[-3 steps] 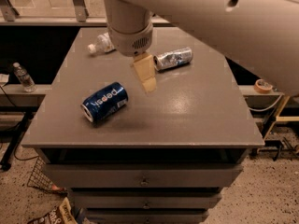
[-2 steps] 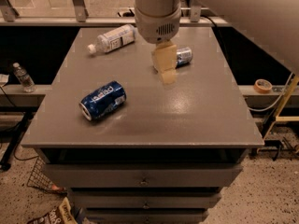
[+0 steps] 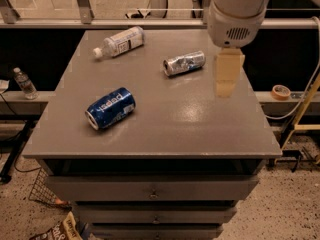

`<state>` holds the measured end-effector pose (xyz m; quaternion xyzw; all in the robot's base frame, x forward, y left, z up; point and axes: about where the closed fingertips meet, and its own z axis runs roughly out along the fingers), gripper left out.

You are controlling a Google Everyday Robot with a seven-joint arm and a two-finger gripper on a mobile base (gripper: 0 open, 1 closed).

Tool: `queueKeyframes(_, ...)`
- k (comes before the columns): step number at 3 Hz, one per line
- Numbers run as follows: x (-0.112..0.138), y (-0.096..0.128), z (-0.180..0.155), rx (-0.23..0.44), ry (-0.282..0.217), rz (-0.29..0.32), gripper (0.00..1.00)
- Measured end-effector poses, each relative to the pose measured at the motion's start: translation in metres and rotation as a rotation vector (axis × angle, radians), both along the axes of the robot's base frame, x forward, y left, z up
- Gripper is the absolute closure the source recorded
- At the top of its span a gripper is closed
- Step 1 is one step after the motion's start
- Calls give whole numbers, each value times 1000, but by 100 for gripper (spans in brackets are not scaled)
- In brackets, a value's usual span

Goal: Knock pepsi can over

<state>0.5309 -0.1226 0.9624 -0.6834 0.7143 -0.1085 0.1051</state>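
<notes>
The pepsi can (image 3: 110,108), dark blue with white lettering, lies on its side on the grey cabinet top (image 3: 165,129), left of the middle, its silver top towards the front left. My gripper (image 3: 225,79) hangs from the white arm above the right part of the top, far to the right of the can and apart from it. Its tan fingers (image 3: 227,71) point down and hold nothing.
A silver-grey can with blue marks (image 3: 184,63) lies on its side at the back middle. A clear plastic bottle with a white label (image 3: 119,41) lies at the back left. A small bottle (image 3: 24,82) stands on the ledge to the left. A tape roll (image 3: 281,91) lies at right.
My gripper and arm have moved to the right, away from the pepsi can. The can lies as before.
</notes>
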Motion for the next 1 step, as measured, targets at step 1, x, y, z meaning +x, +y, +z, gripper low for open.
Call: queueKeyframes(1,-24,-52,-15,52,11,-147,0)
